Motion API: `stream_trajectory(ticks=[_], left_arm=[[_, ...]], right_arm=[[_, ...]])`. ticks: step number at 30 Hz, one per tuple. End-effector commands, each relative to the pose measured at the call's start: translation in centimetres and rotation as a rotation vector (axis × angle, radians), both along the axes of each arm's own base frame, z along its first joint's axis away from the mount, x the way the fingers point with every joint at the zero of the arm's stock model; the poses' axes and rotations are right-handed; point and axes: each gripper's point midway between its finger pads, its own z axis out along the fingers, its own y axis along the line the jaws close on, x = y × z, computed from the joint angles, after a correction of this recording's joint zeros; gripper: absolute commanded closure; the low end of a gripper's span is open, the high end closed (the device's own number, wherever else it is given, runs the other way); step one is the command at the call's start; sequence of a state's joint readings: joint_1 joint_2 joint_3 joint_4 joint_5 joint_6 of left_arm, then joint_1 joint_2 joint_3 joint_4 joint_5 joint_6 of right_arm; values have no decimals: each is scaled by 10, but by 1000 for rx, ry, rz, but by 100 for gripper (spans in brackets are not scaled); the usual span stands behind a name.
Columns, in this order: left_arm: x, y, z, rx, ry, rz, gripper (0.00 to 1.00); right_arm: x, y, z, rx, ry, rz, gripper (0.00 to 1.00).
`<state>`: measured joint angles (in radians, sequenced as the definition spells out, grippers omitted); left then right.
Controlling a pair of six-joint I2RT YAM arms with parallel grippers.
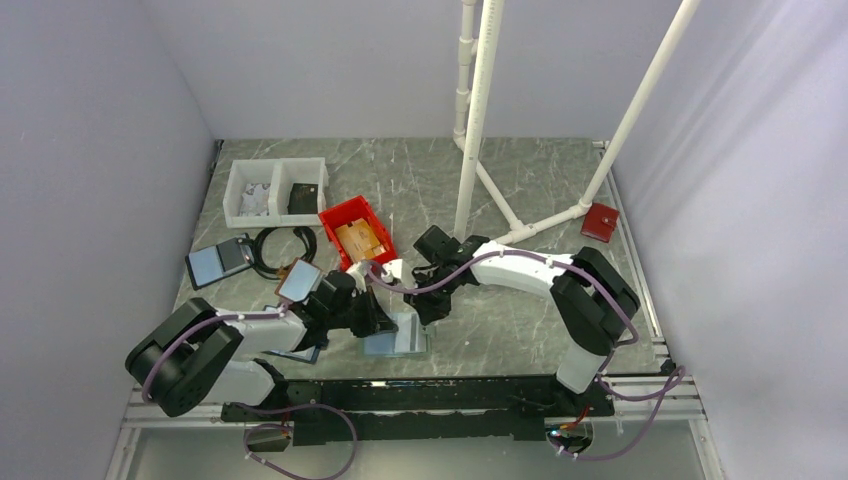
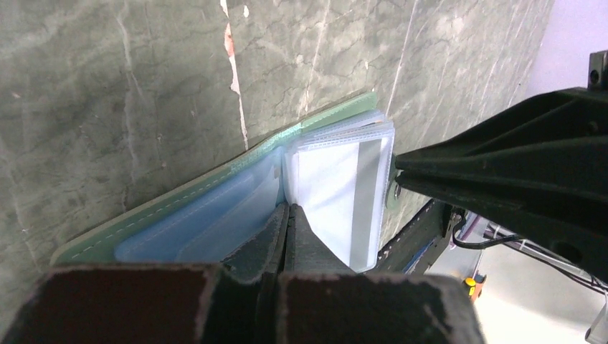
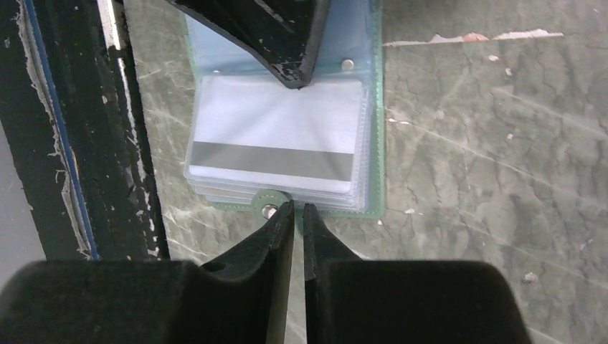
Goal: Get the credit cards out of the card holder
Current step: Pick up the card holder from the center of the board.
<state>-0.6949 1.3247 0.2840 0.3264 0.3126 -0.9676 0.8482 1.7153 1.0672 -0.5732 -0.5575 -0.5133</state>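
The card holder (image 1: 404, 340) lies open on the table by the near edge, teal-edged with pale blue pockets (image 2: 179, 211). Its right-hand stack of clear pockets shows a pale credit card (image 3: 276, 118) with a grey stripe, still inside its pocket; it also shows in the left wrist view (image 2: 330, 183). An orange-tan card is in view in the red bin. My left gripper (image 2: 288, 209) is shut, its tips pressing on the holder at the fold. My right gripper (image 3: 297, 208) is shut to a thin slit, with its tips at the holder's edge beside the snap tab (image 3: 269, 210).
A red bin (image 1: 357, 230), a white two-part tray (image 1: 275, 190), a black cable coil (image 1: 285, 250), a dark-edged folder (image 1: 218, 262) and a brown-edged folder (image 1: 300, 280) lie at the back left. White pipes (image 1: 480, 120) and a red block (image 1: 600, 222) stand behind. A black rail (image 1: 420, 395) runs along the near edge.
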Motion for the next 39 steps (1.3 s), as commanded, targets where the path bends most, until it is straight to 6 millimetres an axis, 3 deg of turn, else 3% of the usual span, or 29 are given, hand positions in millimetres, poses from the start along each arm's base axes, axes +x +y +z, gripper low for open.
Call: stream_trajectory(ticks=[1,8,16,39], left_arm=[[-20,25,-39,128,83,15,100],[-20,23,-42,125,89,7,100],[-21,22,-43,115,93,6,100],[-21,16,-37,72,74,-12,100]], right_arm=[[17,12,23,79,-32,-25,88],[-7,14,41,168,51,91,88],[2,4,19,68,34,81,88],[7,3,-2,-9,17,51,88]])
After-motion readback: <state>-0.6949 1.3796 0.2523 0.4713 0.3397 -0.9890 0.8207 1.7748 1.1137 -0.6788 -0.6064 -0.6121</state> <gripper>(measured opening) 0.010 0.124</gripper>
